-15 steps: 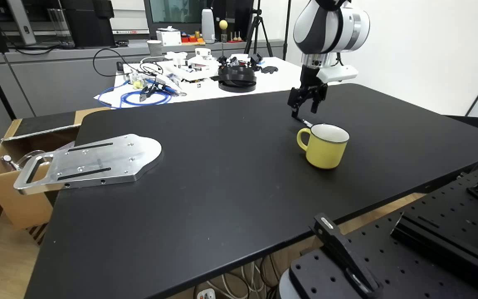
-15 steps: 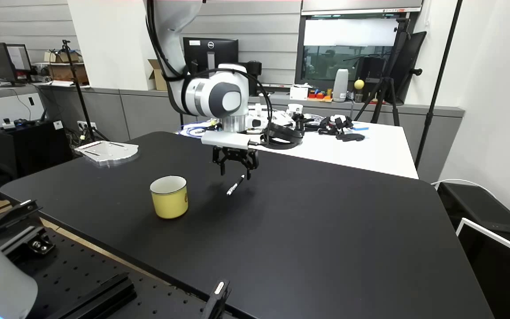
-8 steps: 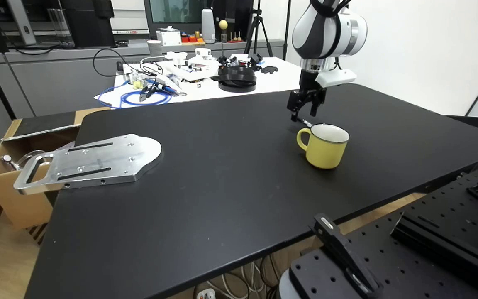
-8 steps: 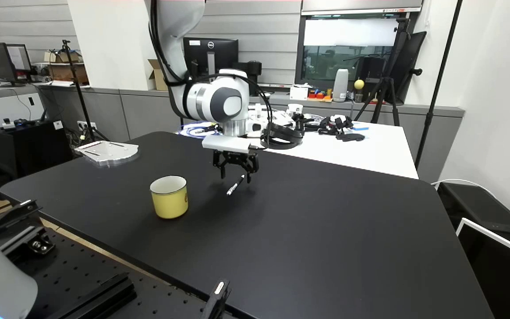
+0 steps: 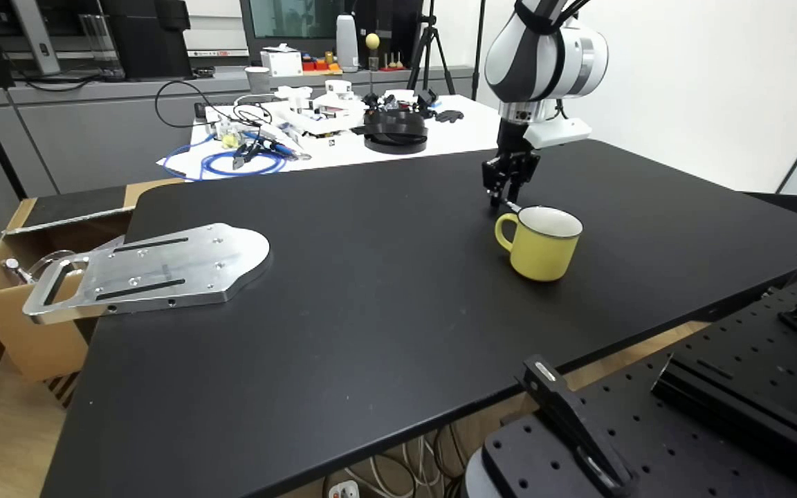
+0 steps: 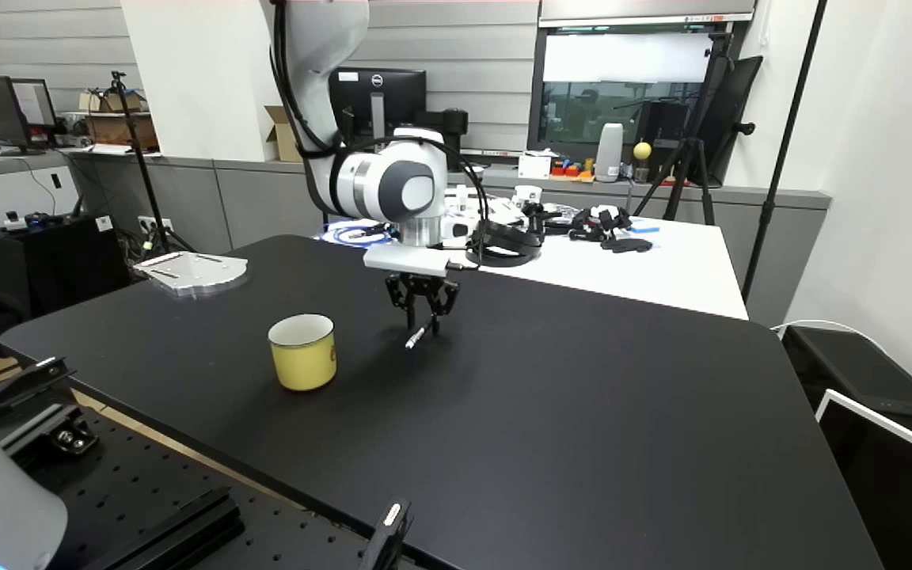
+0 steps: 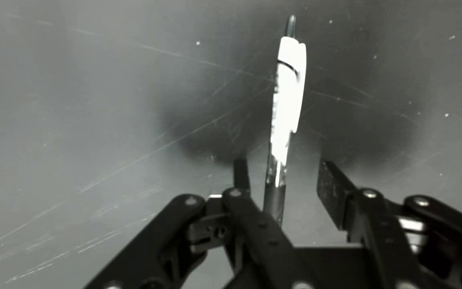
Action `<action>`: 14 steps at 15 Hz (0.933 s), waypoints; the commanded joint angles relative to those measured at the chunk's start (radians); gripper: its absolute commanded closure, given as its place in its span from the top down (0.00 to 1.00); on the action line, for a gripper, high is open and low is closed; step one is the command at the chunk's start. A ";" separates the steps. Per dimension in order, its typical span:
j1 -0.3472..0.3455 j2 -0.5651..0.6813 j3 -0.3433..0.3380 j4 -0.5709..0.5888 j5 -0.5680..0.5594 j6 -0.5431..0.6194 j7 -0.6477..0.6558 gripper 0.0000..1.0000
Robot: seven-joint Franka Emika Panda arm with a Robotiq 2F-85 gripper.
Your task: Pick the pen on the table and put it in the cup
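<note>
The pen (image 7: 285,100) lies on the black table (image 6: 543,443), its white clip end pointing away from the fingers in the wrist view. Its dark end runs between the fingers and disappears under the left finger's linkage. My gripper (image 7: 283,176) is open but part-way narrowed, astride the pen. A gap shows on either side, smaller toward the left finger. In both exterior views the fingertips are down close to the tabletop. The yellow cup (image 5: 544,252), white inside, stands upright nearer the camera than the pen; its handle (image 5: 504,232) shows in an exterior view.
A metal plate with a handle (image 5: 163,266) lies at the table's far edge from the arm. Beyond stands a white table (image 6: 662,261) crowded with cables and parts. A black perforated platform (image 5: 703,415) borders the tabletop in an exterior view.
The fingers have moved markedly closer together around the pen. The gripper has come down slightly toward the table. Pen and cup have stayed in place.
</note>
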 commanded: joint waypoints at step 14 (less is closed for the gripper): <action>0.030 0.048 -0.101 0.214 0.002 -0.418 0.296 0.03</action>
